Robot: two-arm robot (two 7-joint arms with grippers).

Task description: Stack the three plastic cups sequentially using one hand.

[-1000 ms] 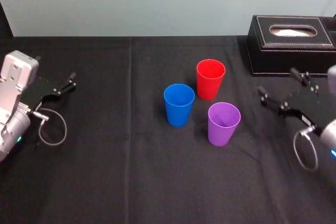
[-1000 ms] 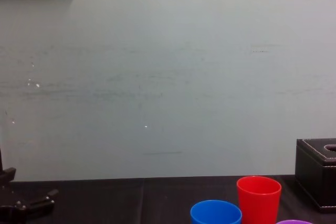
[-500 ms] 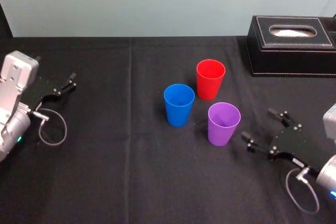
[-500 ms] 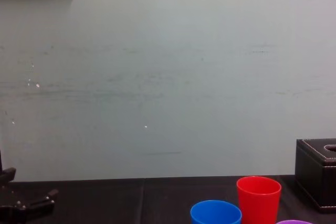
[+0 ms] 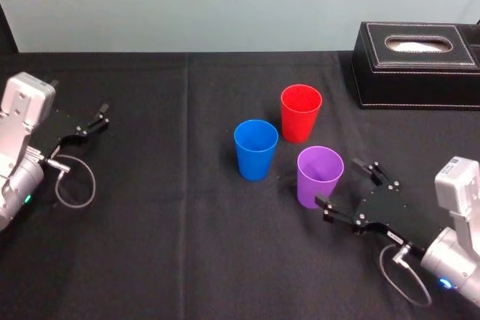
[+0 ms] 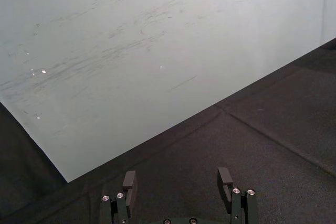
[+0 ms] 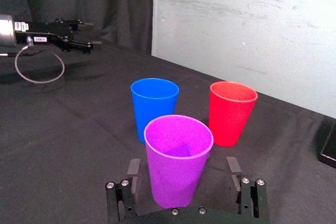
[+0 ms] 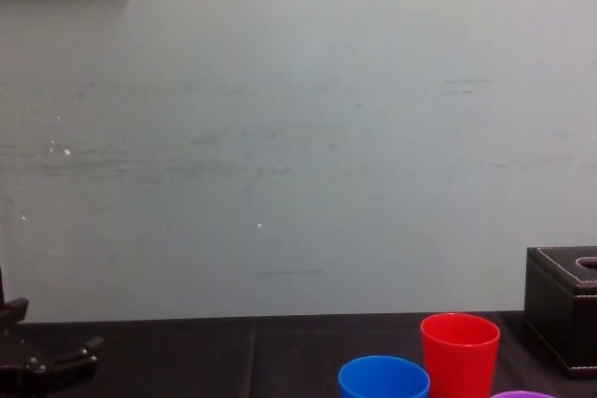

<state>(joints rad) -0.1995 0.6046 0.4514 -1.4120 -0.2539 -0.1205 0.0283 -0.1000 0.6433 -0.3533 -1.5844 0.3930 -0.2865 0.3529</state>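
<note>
The head camera looks steeply down from the near side on the table (image 5: 150, 245), taking in the red cup (image 5: 301, 112), blue cup (image 5: 256, 149), purple cup (image 5: 320, 176) and box (image 5: 416, 61). The chest camera sits low, facing the far wall (image 8: 280, 137), and shares those cups and the box. The right wrist camera looks far-left from close beside the purple cup. The left wrist camera faces the wall.
</note>
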